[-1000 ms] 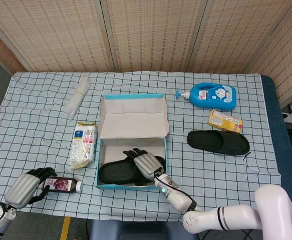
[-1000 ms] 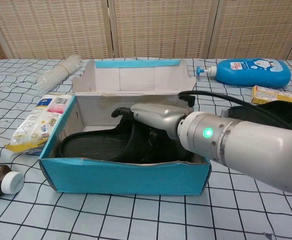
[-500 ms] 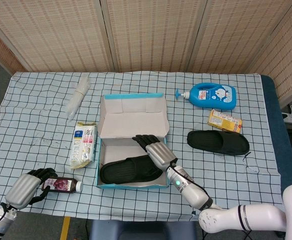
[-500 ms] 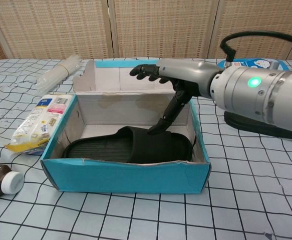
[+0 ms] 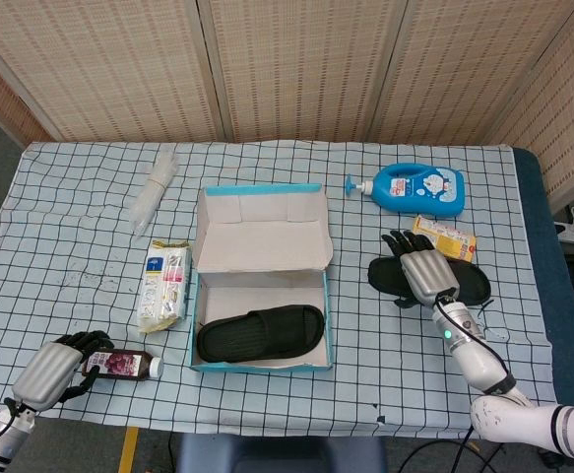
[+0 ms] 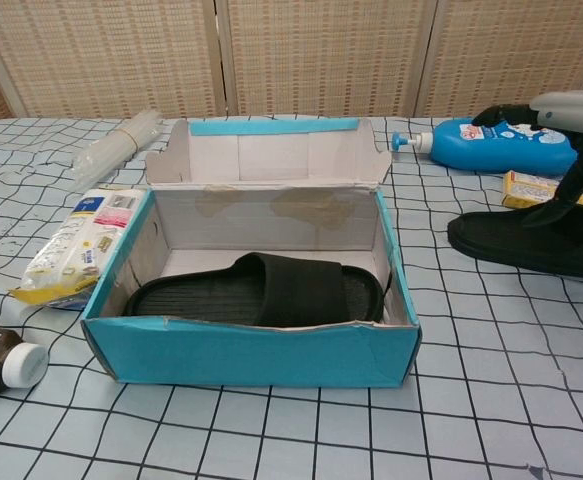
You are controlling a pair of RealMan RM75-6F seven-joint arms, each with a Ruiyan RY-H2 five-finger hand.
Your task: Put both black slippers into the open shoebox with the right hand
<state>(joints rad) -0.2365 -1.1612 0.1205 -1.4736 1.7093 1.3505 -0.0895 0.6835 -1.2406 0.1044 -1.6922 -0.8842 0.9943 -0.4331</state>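
Woven reed screens are seen behind a table (image 5: 70, 197) covered with a white cloth ruled in black squares. At the middle of it the open shoebox (image 5: 263, 296) is placed, turquoise outside and pale card inside, with its lid standing up at the far side. One black slipper (image 5: 260, 335) is laid flat inside the shoebox, a broad strap across its ribbed sole. The second black slipper (image 5: 474, 281) is found on the cloth well to the right of the shoebox, sole down. Since half a second ago the right hand (image 5: 421, 268) has been withdrawn from over the shoebox and is now held above the second slipper, fingers spread and empty; contact cannot be confirmed. The left hand (image 5: 58, 367) is seen left of the shoebox at the near table edge, fingers curled around a small dark bottle (image 5: 121, 364). Beyond the second slipper a yellow packet (image 5: 442, 237) and a blue pump bottle (image 5: 416, 187) are noted.
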